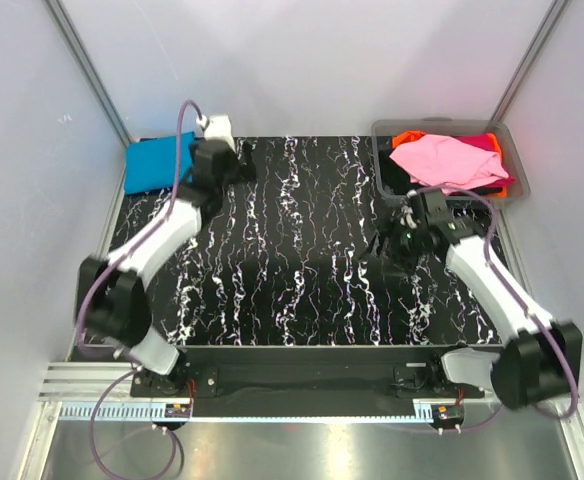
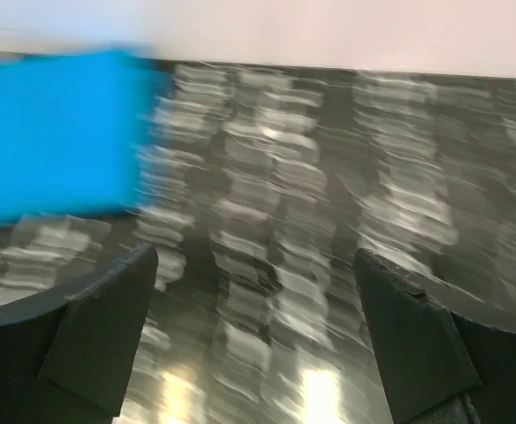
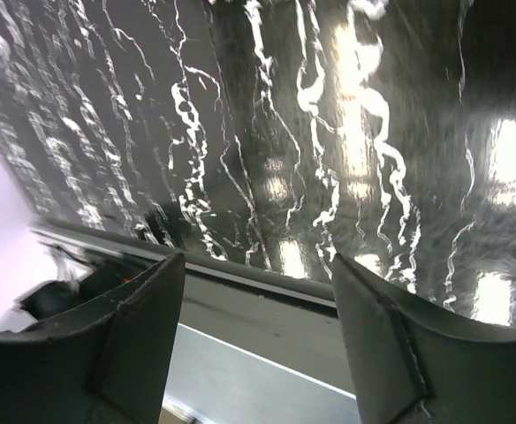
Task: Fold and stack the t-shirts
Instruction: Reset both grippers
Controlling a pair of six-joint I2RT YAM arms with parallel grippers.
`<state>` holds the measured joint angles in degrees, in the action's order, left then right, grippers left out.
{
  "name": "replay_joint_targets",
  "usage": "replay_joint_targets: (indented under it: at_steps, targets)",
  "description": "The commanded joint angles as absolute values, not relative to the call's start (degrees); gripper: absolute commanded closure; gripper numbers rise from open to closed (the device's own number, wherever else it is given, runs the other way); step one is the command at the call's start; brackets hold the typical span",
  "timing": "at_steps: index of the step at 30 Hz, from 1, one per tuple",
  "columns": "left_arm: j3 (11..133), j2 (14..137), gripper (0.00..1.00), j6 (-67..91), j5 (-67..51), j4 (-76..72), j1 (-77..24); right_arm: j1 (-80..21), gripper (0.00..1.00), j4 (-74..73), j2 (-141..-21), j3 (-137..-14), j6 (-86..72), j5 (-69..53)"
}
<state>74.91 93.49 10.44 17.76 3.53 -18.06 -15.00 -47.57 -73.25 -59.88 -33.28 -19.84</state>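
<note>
A folded turquoise-blue t-shirt [image 1: 152, 165] lies at the table's back left corner; it also shows, blurred, at the upper left of the left wrist view [image 2: 55, 132]. A light pink t-shirt [image 1: 447, 160] lies crumpled on top of orange [image 1: 409, 138], magenta [image 1: 484, 142] and black [image 1: 397, 178] shirts in the bin. My left gripper [image 1: 242, 165] [image 2: 258, 300] is open and empty over the table, just right of the turquoise shirt. My right gripper [image 1: 390, 243] [image 3: 258, 291] is open and empty, in front of the bin.
The clear grey plastic bin [image 1: 442, 124] stands at the back right corner. The black marbled tabletop [image 1: 292, 250] lies between the arms. White walls close in the back and both sides. The table's near edge and a metal rail [image 3: 267, 318] show in the right wrist view.
</note>
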Motion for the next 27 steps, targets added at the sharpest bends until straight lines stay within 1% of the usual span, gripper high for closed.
replay_joint_targets:
  at_steps: [1, 2, 3, 4, 5, 6, 7, 8, 9, 10, 11, 13, 14, 15, 16, 17, 18, 19, 21, 22, 24, 25, 26, 27]
  targets:
    - [60.6, 80.0, 0.01, 27.8, 7.5, 5.7, -23.1, -12.2, 0.25, -35.7, -63.4, -49.8, -42.0, -24.9]
    - [57.5, 77.0, 0.01, 29.9, 6.6, 5.6, -26.0, -11.5, 0.25, -35.0, -59.5, -46.1, -42.8, -25.0]
    - [51.0, 74.0, 0.01, 34.9, 5.2, 5.2, -27.2, -11.4, 0.22, -33.6, -57.6, -44.6, -44.0, -25.3]
    - [47.3, 67.7, 0.01, 37.3, 3.4, 3.9, -28.2, -11.3, 0.21, -32.8, -55.7, -43.1, -44.5, -25.9]
    - [43.8, 64.6, 0.01, 39.4, 1.6, 1.3, -29.9, -11.3, 0.20, -31.8, -51.9, -39.8, -45.3, -26.1]
    - [38.1, 61.2, 0.01, 43.7, 0.4, 1.0, -30.6, -11.1, 0.18, -29.5, -49.9, -38.0, -46.4, -26.1]
    - [35.2, 55.1, 0.01, 45.6, -1.3, 0.3, -31.4, -11.0, 0.16, -28.1, -47.7, -36.0, -48.8, -26.5]
    - [32.3, 51.5, 0.01, 47.4, -2.7, -3.2, -32.2, -10.9, 0.15, -26.6, -43.1, -31.7, -50.3, -26.8]
    - [27.2, 48.3, 0.01, 51.1, -4.3, -4.2, -32.6, -10.7, 0.13, -23.9, -40.8, -29.4, -51.9, -27.2]
    - [24.7, 45.3, 0.01, 53.1, -4.8, -5.0, -32.9, -10.7, 0.11, -22.3, -38.4, -27.1, -55.2, -28.2]
    - [22.3, 38.5, 0.01, 54.8, -5.5, -6.9, -33.1, -10.6, 0.10, -20.8, -33.6, -22.3, -57.1, -28.9]
    - [15.6, 31.3, 0.01, 60.5, -6.3, -7.8, -33.1, -10.6, 0.09, -17.1, -28.0, -17.1, -64.1, -30.6]
    - [13.4, 24.8, 0.01, 62.3, -6.7, -9.2, -33.2, -10.6, 0.09, -16.1, -21.7, -11.8, -66.9, -31.0]
    - [9.4, 20.6, 0.01, 65.7, -6.9, -9.4, -33.2, -10.6, 0.08, -15.0, -18.1, -9.3, -71.7, -31.5]
    - [7.5, 17.3, 0.01, 67.5, -6.8, -9.1, -33.2, -10.7, 0.02, -15.0, -14.1, -5.6, -73.6, -32.2]
    - [5.5, 13.8, 0.01, 69.5, -6.8, -9.6, -33.2, -10.6, 0.00, -15.0, -6.3, -3.9, -75.5, -32.7]
    - [1.1, 6.1, 0.01, 74.3, -7.4, -10.5, -33.2, -10.6, 0.00, -15.8, -2.2, -2.6, -77.0, -33.1]
    - [-1.6, 2.4, 0.01, 77.1, -7.6, -11.4, -33.2, -10.7, 0.00, -15.4, -0.4, -1.2, -79.5, -34.3]
    - [-8.3, -9.5, 0.01, 84.8, -8.2, -13.2, -33.1, -10.7, 0.00, -12.1, -7.1, -1.2, -78.4, -35.8]
    - [-8.7, -7.7, 0.01, 86.0, -9.9, -15.4, -33.2, -10.6, 0.00, -11.0, -8.9, -1.5, -77.3, -37.7]
    - [-9.7, -3.9, 0.01, 87.0, -13.9, -26.4, -33.1, -10.7, 0.00, -10.8, -11.0, -3.2, -74.7, -38.9]
    - [-9.8, -1.0, 0.01, 87.6, -14.8, -29.4, -33.1, -10.7, 0.00, -10.7, -10.6, -3.5, -74.6, -39.6]
    - [-10.2, -0.4, 0.01, 88.3, -15.3, -35.1, -33.1, -10.7, 0.00, -10.3, -7.9, -3.3, -75.1, -40.2]
    - [-10.7, -0.4, 0.01, 90.0, -16.1, -37.7, -33.1, -10.7, 0.00, -7.4, -6.1, -2.8, -77.8, -41.1]
